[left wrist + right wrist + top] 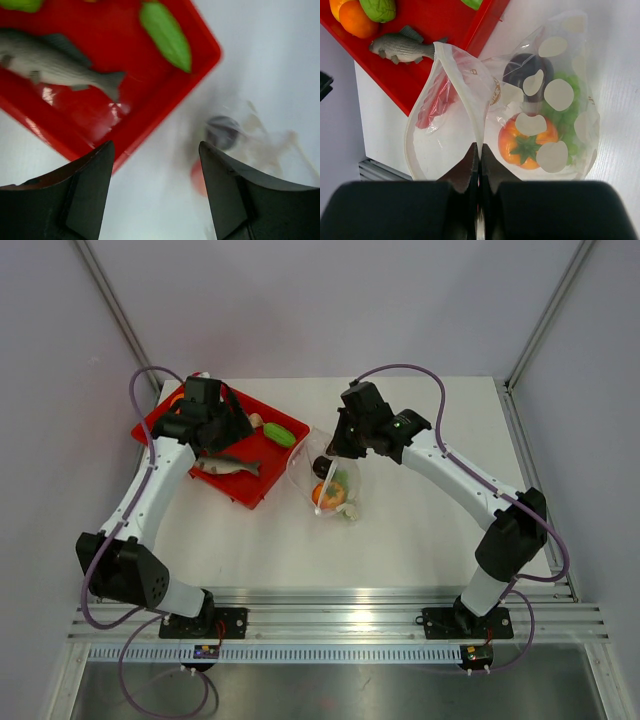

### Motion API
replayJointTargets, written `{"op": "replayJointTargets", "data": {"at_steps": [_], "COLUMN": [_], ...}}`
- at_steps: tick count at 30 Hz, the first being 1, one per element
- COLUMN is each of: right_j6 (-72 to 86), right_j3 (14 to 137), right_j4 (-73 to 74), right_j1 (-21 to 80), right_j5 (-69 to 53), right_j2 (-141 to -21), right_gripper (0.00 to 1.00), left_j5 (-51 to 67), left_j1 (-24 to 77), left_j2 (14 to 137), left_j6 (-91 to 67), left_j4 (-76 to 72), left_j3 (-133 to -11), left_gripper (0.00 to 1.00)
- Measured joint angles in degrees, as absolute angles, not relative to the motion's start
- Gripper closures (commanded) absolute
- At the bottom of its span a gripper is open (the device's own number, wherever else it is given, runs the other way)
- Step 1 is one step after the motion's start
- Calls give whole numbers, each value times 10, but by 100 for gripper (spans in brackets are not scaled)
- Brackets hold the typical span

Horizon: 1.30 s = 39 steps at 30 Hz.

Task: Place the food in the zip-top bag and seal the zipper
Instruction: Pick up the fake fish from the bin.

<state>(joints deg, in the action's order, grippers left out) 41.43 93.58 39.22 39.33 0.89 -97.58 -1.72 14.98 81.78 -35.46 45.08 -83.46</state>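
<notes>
The clear zip-top bag (470, 115) lies right of the red tray, its mouth gaping toward the tray. Inside it sit food pieces: an orange fruit with a green stem (526, 142), a dark purple piece (520, 67) and green grapes (566, 112). My right gripper (480, 150) is shut on the bag's rim, at the zipper strip (462, 85); from above that gripper (338, 452) hangs over the bag (333, 485). The left gripper (156, 147) is open and empty, hovering over the tray. The left wrist view is blurred.
The red tray (255, 490) holds a grey toy fish (228, 467), a green vegetable (281, 433), an orange piece (355, 17) and a green one (379, 9). The table's near edge and rail run along the bottom, with walls on three sides.
</notes>
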Motion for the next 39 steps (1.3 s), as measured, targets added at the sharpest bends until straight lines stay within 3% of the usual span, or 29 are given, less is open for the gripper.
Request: {"op": "replayJointTargets", "data": {"at_steps": [4, 11, 19, 30, 32, 35, 39], "right_j6": [413, 406, 394, 390, 389, 388, 388], "right_j3": [936, 936, 936, 932, 930, 930, 930], "right_j4": [392, 392, 392, 384, 383, 383, 381], "right_j1": [393, 393, 393, 393, 393, 393, 393], "right_j5": [9, 8, 8, 8, 8, 8, 8], "right_j2": [-976, -976, -976, -976, -976, -976, -976], "right_gripper": [92, 92, 91, 91, 91, 91, 91], "left_j5": [-53, -78, -93, -140, -151, -171, -185], "left_j1": [93, 79, 82, 116, 116, 117, 118], "left_j2": [859, 967, 1053, 1051, 1049, 1045, 1042], "left_j6": [-356, -380, -385, -151, -109, -38, 31], "left_j4": [455, 465, 464, 413, 399, 375, 346], "left_j3": [-793, -771, -827, -815, -801, -775, -745], "left_gripper": [24, 16, 23, 19, 27, 32, 32]}}
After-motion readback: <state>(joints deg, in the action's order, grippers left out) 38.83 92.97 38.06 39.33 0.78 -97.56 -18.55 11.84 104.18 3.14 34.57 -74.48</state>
